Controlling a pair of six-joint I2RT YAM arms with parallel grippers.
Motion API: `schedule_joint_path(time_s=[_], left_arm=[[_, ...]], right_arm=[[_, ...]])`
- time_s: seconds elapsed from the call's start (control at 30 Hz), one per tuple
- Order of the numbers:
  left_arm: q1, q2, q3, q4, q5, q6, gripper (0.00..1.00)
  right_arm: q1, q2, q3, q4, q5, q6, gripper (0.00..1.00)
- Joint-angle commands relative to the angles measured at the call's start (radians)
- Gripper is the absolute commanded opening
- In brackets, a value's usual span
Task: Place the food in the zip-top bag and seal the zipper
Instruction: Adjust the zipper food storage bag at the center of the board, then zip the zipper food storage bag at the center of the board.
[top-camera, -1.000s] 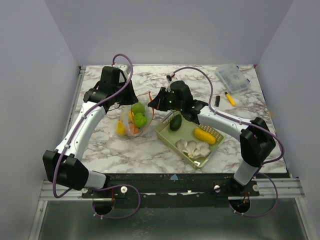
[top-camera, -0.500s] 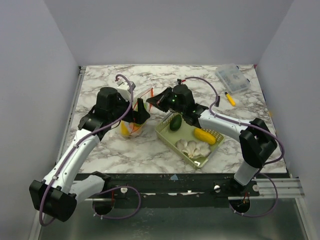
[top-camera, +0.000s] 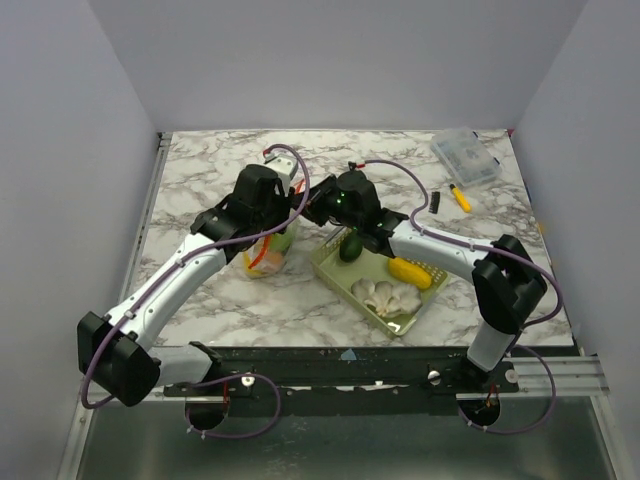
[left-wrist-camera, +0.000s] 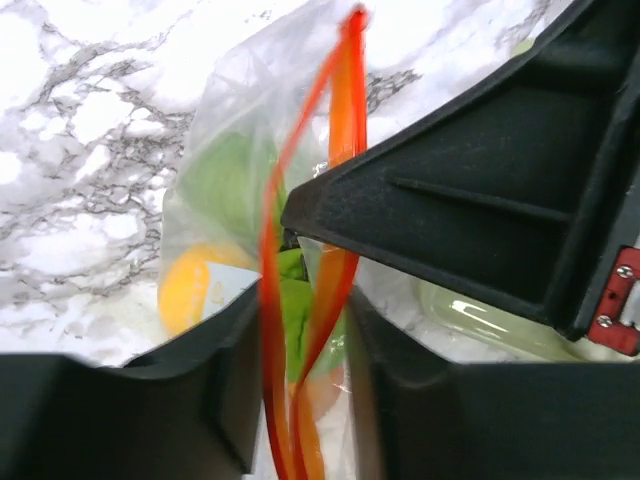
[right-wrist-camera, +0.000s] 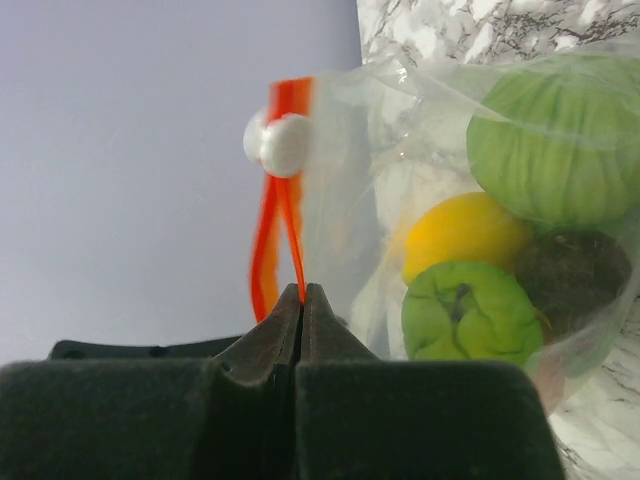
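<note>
The sealing step appears to be in hand. The right pincer (right-wrist-camera: 302, 296) is clamped fully closed on the thin orange-red plastic zipper strip (right-wrist-camera: 283, 215) of the clear, floppy zip-top bag (right-wrist-camera: 350, 150). The bag hangs beside its tips, with green and yellow plastic toy food (right-wrist-camera: 460, 310) inside. The left pincer (left-wrist-camera: 305, 330) stands narrowly parted astride the same strip, whose two lips are visibly apart between its pads. It probably next needs to close and slide away from the right pincer.

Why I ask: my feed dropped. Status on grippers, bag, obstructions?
Right gripper shut on zipper end. Left gripper open, jaws straddling zipper. Bag holds food, strip unsealed. No obstruction seen.
</note>
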Motion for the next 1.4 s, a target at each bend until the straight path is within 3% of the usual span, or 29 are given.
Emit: schedule_joint_path(time_s=[0.0, 0.07, 0.1, 0.2, 0.23, 0.33, 0.47, 0.63, 0.7, 0.9, 1.07, 1.37], left_arm=[[-0.004, 0.034, 0.040, -0.080, -0.102, 0.011, 0.25], [-0.004, 0.030, 0.040, -0.078, -0.092, 0.015, 0.11], [-0.003, 0.024, 0.040, -0.079, -0.094, 0.022, 0.04], [0.000, -0.015, 0.029, -0.075, -0.056, 0.064, 0.00], [0.002, -0.028, 0.020, -0.072, -0.028, 0.079, 0.00], [0.012, -0.071, -0.006, -0.065, 0.061, 0.081, 0.00], [0.033, -0.107, -0.026, -0.066, 0.176, 0.078, 0.00], [0.055, -0.133, -0.042, -0.076, 0.238, 0.086, 0.00], [0.061, -0.146, -0.059, -0.065, 0.260, 0.088, 0.00], [0.072, -0.166, -0.087, -0.049, 0.331, 0.089, 0.00], [0.075, -0.173, -0.089, -0.056, 0.347, 0.088, 0.00], [0.082, -0.183, -0.090, -0.058, 0.395, 0.090, 0.00]], right_arm=[[0.009, -0.015, 0.012, 0.030, 0.025, 0.025, 0.01], [0.009, -0.017, 0.003, 0.043, 0.012, 0.004, 0.04], [0.008, -0.024, -0.005, 0.049, 0.011, -0.028, 0.10], [-0.003, -0.050, -0.047, 0.113, 0.003, -0.234, 0.49], [-0.022, -0.053, -0.046, 0.122, -0.041, -0.347, 0.53], [-0.085, -0.072, -0.054, 0.134, -0.194, -0.656, 0.61], [-0.150, -0.115, -0.093, 0.131, -0.404, -1.043, 0.62], [-0.257, -0.146, -0.162, 0.186, -0.741, -1.278, 0.63], [-0.286, -0.120, -0.145, 0.184, -0.902, -1.324, 0.64], [-0.294, -0.018, -0.071, 0.262, -1.110, -1.333, 0.65], [-0.294, 0.057, -0.078, 0.579, -1.138, -1.133, 0.67], [-0.293, 0.163, -0.025, 0.713, -1.158, -1.029, 0.67]])
